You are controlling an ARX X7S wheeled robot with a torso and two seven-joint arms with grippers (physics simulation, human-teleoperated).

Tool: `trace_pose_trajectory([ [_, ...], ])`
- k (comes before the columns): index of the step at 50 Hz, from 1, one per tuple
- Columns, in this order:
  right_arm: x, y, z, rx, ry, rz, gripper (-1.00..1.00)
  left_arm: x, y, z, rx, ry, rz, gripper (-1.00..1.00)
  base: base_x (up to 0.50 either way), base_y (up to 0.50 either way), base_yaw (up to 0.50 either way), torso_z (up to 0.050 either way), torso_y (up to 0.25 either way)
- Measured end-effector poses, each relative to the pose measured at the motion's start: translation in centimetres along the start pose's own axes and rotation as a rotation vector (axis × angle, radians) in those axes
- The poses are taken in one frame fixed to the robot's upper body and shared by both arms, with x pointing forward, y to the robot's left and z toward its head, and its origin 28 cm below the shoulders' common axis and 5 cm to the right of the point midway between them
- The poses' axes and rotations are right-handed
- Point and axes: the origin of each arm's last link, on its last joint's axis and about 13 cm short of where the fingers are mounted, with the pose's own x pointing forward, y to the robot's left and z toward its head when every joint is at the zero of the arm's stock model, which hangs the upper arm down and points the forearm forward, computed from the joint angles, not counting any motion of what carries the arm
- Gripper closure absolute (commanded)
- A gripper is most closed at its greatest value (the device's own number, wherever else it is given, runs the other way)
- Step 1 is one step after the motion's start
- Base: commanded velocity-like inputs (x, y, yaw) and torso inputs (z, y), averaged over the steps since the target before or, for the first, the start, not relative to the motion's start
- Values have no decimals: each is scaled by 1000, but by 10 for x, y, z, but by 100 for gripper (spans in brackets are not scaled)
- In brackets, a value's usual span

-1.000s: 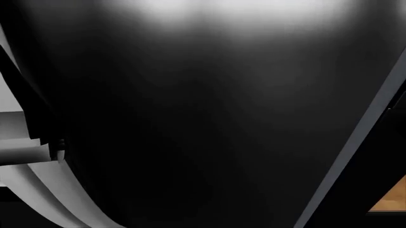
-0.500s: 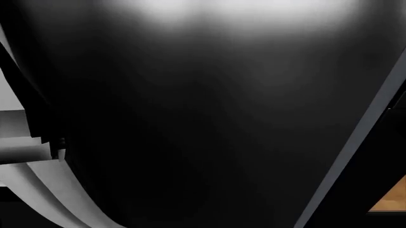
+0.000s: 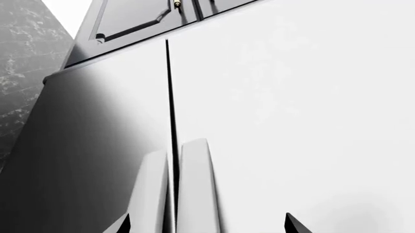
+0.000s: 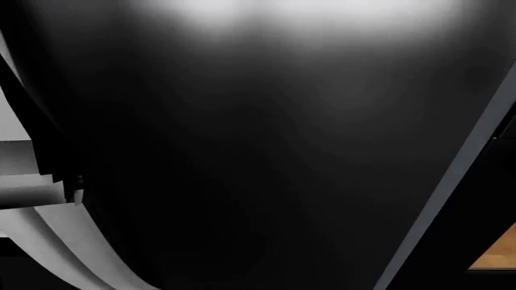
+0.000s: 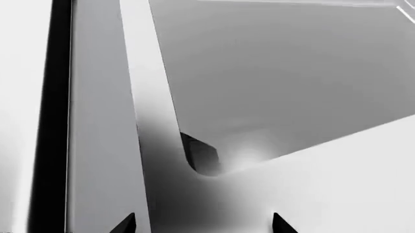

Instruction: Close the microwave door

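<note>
Head view: a dark panel (image 4: 266, 157) fills it; you cannot tell if it is the microwave door.
Left gripper (image 3: 206, 224): tips spread, nothing between them; it faces white doors (image 3: 292, 121) and their two handles (image 3: 194, 189).
Right gripper (image 5: 198, 224): tips apart, holding nothing, aimed at a grey panel (image 5: 279, 73).
Microwave: you have no sure sight of it.
Reason: probably still positioning.

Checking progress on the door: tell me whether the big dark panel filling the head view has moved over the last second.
No. The dark panel keeps the same outline against the wooden patch at the corner.
</note>
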Motion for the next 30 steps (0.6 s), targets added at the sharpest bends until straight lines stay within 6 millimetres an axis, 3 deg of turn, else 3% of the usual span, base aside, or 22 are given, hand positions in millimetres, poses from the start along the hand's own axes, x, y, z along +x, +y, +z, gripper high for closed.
trace_pose_trajectory([
  [30,6,-15,1,-67,53,-99,-100,0,0,0,0,5,1,-100,0,0,0,0,0],
])
